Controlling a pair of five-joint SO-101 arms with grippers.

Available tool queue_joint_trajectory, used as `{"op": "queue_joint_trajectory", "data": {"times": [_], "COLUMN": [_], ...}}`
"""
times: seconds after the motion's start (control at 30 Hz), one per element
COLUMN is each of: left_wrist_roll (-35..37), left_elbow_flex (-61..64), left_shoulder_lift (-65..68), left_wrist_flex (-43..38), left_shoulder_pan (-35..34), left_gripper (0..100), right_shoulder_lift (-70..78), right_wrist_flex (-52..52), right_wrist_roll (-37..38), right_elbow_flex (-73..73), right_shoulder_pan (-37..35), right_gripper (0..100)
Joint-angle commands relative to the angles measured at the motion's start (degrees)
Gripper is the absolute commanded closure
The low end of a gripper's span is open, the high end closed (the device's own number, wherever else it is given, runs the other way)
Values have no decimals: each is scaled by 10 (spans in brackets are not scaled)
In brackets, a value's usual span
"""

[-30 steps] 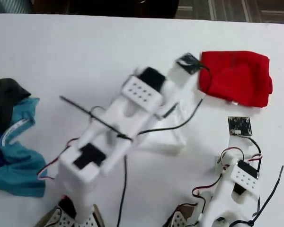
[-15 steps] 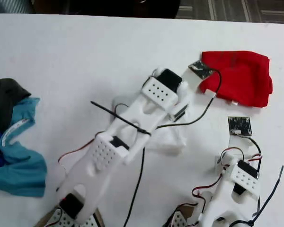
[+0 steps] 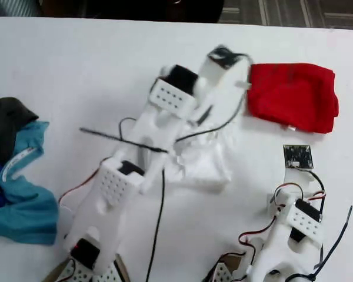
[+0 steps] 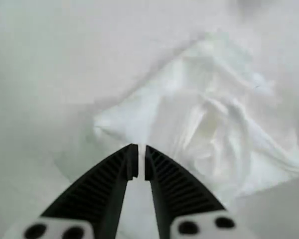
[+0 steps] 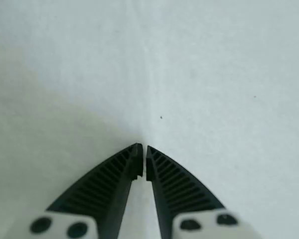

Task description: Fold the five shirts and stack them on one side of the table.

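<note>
A crumpled white shirt (image 3: 209, 164) lies mid-table, partly under my left arm (image 3: 165, 117), which stretches from the near edge toward the far side. In the left wrist view my left gripper (image 4: 138, 149) is shut, and its tips hang above the white shirt (image 4: 209, 119) with nothing visibly pinched. A folded red shirt (image 3: 294, 97) rests at the right. At the left edge black (image 3: 9, 117), teal (image 3: 23, 200) and blue shirts lie in a loose heap. My right gripper (image 5: 143, 148) is shut over bare table, its arm (image 3: 297, 220) at the near right.
Black cables (image 3: 159, 205) trail from the left arm across the table in front of the white shirt. Open tabletop lies at the far left (image 3: 76, 64) and between the red shirt and the right arm.
The left arm swung right toward the red shirt, then back left and toward the far side of the table. The white shirt and the right arm stayed put.
</note>
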Motion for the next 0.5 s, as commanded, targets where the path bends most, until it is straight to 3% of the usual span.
{"op": "queue_joint_trajectory", "data": {"times": [0.0, 0.2, 0.47], "left_wrist_roll": [-1, -1, 4], "left_elbow_flex": [71, 133, 134], "left_shoulder_lift": [-33, -28, -25], "left_wrist_flex": [4, -19, -32], "left_shoulder_pan": [-38, -42, 54], "left_gripper": [974, 972, 972], "right_shoulder_lift": [-19, -19, -19], "right_wrist_flex": [-9, -9, -9], "right_wrist_roll": [-2, -2, -1], "right_elbow_flex": [-3, -3, -3], "right_shoulder_pan": [4, 4, 4], "right_gripper": [977, 977, 977]}}
